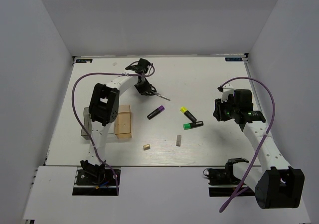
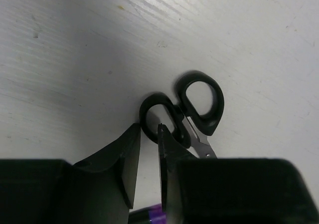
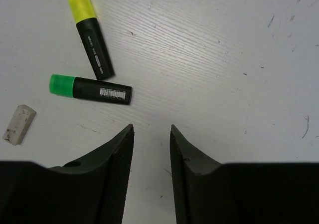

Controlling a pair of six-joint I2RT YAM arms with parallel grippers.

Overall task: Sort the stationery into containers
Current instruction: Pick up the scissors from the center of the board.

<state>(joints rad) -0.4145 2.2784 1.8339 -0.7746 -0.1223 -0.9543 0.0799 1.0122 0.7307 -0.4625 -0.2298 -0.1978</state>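
White table (image 1: 209, 79) on which I work, closed in by three plain pale-grey panels: left wall (image 1: 30, 59), back wall (image 1: 159, 14) and right wall (image 1: 294, 44). The tabletop is painted board with fine straight grain, seen close in my wrist views, and bears small dark scuffs (image 3: 272, 20). A left blue label (image 1: 84, 61) and a right blue label (image 1: 233, 59) mark its far corners. A white panel (image 1: 159, 189) runs along the near edge. Light is even and diffuse; shadows fall soft-edged.
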